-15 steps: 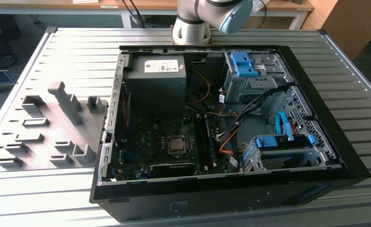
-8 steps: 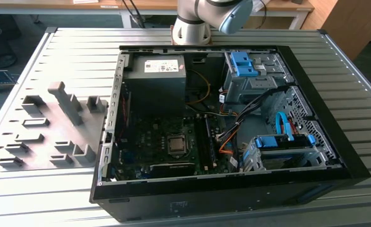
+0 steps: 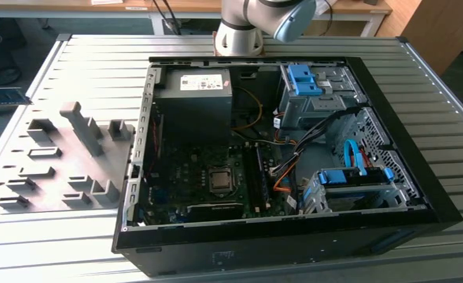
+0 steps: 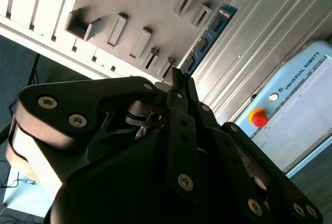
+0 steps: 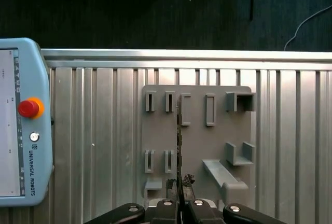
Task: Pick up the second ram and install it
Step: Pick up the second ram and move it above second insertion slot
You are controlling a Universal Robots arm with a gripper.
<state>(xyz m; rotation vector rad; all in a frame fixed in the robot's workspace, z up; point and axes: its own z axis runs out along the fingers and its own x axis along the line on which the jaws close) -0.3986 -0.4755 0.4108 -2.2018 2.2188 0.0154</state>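
The second ram [image 3: 5, 95], a thin blue-green board with black chips, hangs in the air past the table's edge on the exterior view's left. My gripper [image 4: 179, 76] is shut on one end of it, and the board [image 4: 208, 36] runs away from the black fingers [image 4: 182, 125]. In the first wrist view the ram [image 5: 179, 130] shows edge-on as a thin dark line rising from my gripper [image 5: 180, 181], above the grey holder plate [image 5: 199, 146]. The open computer case [image 3: 137, 177] lies well to the exterior view's right of the ram, with its motherboard [image 3: 207, 177] facing up.
The grey holder plate [image 3: 58, 171] with upright blocks lies on the ribbed metal table [image 3: 420, 76] beside the case. A teach pendant [image 5: 21, 130] with a red stop button rests on the table. Cables [image 3: 294, 153], drive cages [image 3: 349, 186] and a power supply [image 3: 193, 97] crowd the case.
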